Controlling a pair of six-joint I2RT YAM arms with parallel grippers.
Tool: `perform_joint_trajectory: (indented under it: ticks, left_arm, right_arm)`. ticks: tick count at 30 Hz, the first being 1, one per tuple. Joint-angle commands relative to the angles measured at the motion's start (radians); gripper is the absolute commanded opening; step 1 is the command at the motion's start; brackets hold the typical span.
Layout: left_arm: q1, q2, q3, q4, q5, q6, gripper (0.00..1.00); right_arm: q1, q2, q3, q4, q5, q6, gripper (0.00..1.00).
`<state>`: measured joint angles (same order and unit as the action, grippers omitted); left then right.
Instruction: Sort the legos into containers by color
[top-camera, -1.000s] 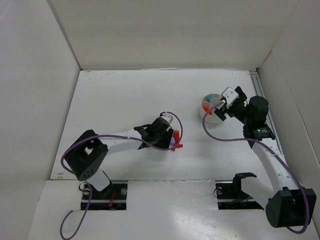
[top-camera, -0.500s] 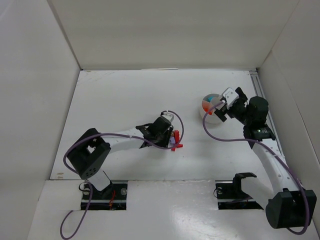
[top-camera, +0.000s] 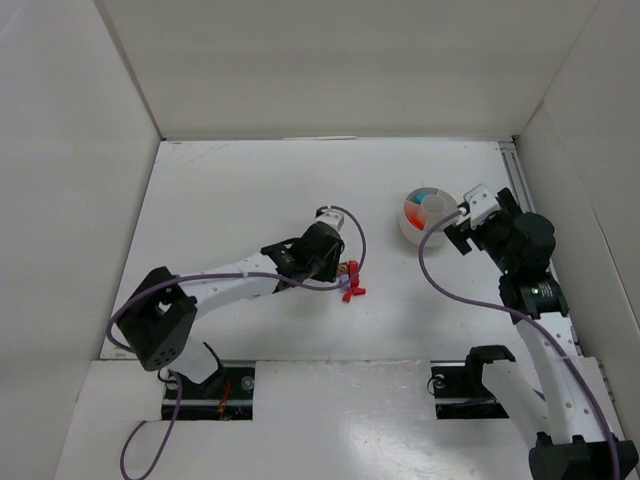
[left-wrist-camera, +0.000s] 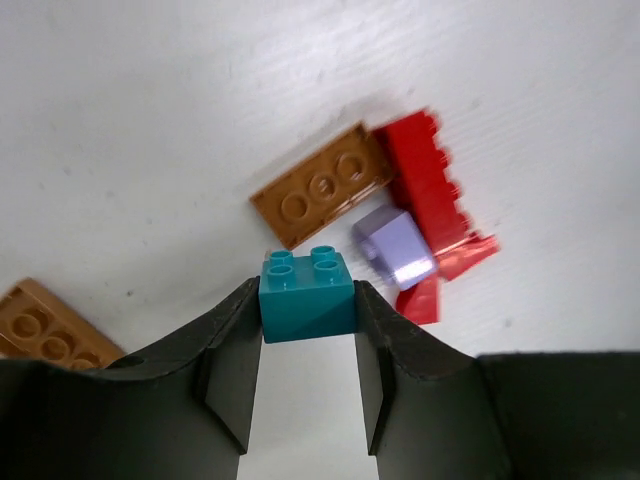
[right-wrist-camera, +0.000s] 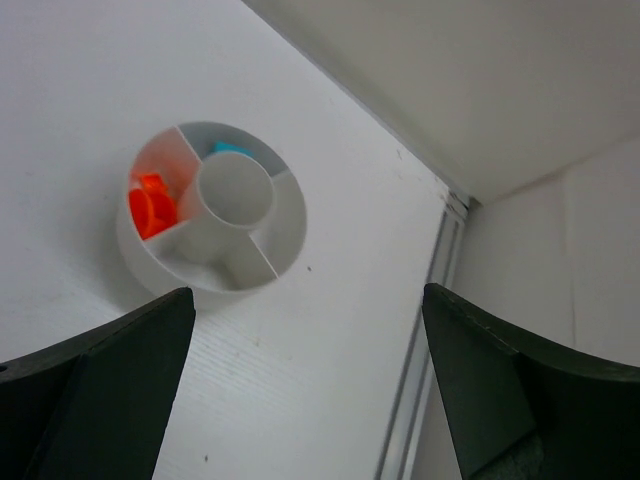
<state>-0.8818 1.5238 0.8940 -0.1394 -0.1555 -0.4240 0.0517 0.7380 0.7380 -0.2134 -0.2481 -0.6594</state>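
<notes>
Left gripper (left-wrist-camera: 306, 312) has its catch: both black fingers are pressed flat against the sides of a teal brick (left-wrist-camera: 306, 288), studs facing up. Whether the brick has left the table (top-camera: 240, 200) cannot be told from the wrist view.

Just past the fingertips lies the rest of the pile. A brown plate (left-wrist-camera: 320, 185) sits closest, flat and underside up, nearly touching the teal brick's far corner. A red brick (left-wrist-camera: 425, 180) butts against the plate's end. A purple piece (left-wrist-camera: 393, 245) is wedged in between, touching the red brick and sitting just beside the teal one. Small red bits (left-wrist-camera: 445, 268) poke out from under the purple piece. A second brown plate (left-wrist-camera: 45, 325) lies apart, out beyond the other finger and partly hidden by it.

From overhead, that whole cluster sits around the middle of the table, a little toward the near edge, just right of the left wrist.

Farther back and to the right stands the bowl (right-wrist-camera: 292, 235), round, white and split into wedges around a centre cup. Orange pieces (right-wrist-camera: 150, 208) lie in one wedge and a teal piece (right-wrist-camera: 232, 150) shows in the wedge at the far side; what the others hold I cannot tell.

The right gripper (right-wrist-camera: 307, 300) hangs just right of the bowl with its fingers spread wide and nothing between them.
</notes>
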Motion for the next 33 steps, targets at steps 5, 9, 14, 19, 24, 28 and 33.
perform_joint_trajectory:
  ticks: [5, 9, 14, 19, 24, 28, 33]
  left_arm:
    - [0.009, -0.033, 0.277, 0.055, -0.038, 0.096, 0.19]
    - [0.020, 0.131, 0.527, 0.087, 0.026, 0.191, 0.19]
    - [0.059, 0.346, 0.799, 0.096, 0.155, 0.249, 0.19]
    - [0.060, 0.596, 1.126, 0.002, 0.272, 0.281, 0.19]
    - [0.060, 0.731, 1.342, -0.012, 0.356, 0.281, 0.23]
    - [0.060, 0.775, 1.352, 0.031, 0.384, 0.281, 0.25]
    - [0.060, 0.846, 1.401, 0.041, 0.373, 0.272, 0.25]
  right_arm:
    - [-0.009, -0.088, 0.032, -0.188, 0.479, 0.142, 1.00]
    - [-0.009, -0.155, 0.023, -0.210, 0.524, 0.176, 1.00]
    - [-0.009, -0.216, 0.014, -0.222, 0.553, 0.176, 1.00]
    - [-0.018, -0.215, 0.004, -0.222, 0.564, 0.176, 1.00]
    - [-0.018, -0.174, 0.015, -0.222, 0.564, 0.167, 1.00]
    - [-0.018, -0.154, 0.015, -0.222, 0.564, 0.167, 1.00]
    - [-0.018, -0.154, 0.024, -0.213, 0.564, 0.158, 1.00]
